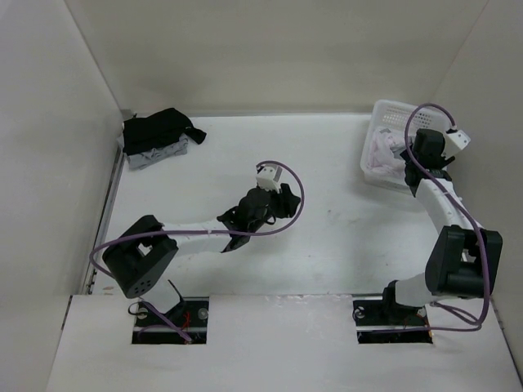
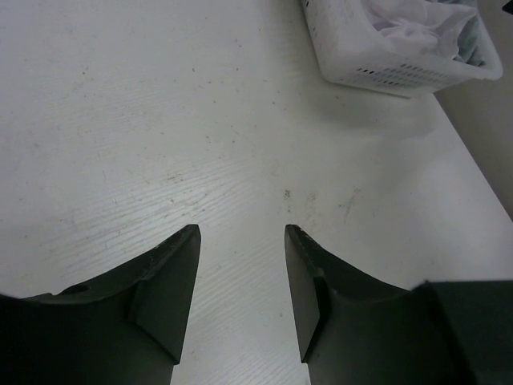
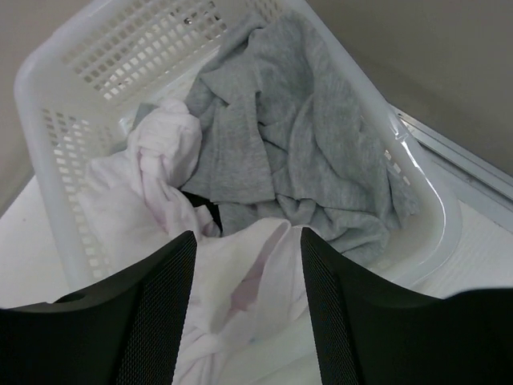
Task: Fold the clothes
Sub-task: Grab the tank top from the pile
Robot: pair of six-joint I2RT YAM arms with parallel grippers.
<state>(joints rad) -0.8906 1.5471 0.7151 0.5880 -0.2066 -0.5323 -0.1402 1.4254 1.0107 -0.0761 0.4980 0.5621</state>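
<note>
White tank top (image 3: pixel 160 184) and grey garment (image 3: pixel 296 136) lie crumpled in the basket (image 3: pixel 56 88); right pincer (image 3: pixel 246 237) is spread apart over the white one. Fabric looks thin, limp and light, so pinch a raised fold, likely the twisted strap. Left pincer (image 2: pixel 240 231) is released, empty, over the surface (image 2: pixel 160 120).

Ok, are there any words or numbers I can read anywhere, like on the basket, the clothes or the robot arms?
None: no words, numbers or signs can be read on the basket, the grey garment, the white garment, the black clothes, the table, the left gripper or the right gripper.
</note>
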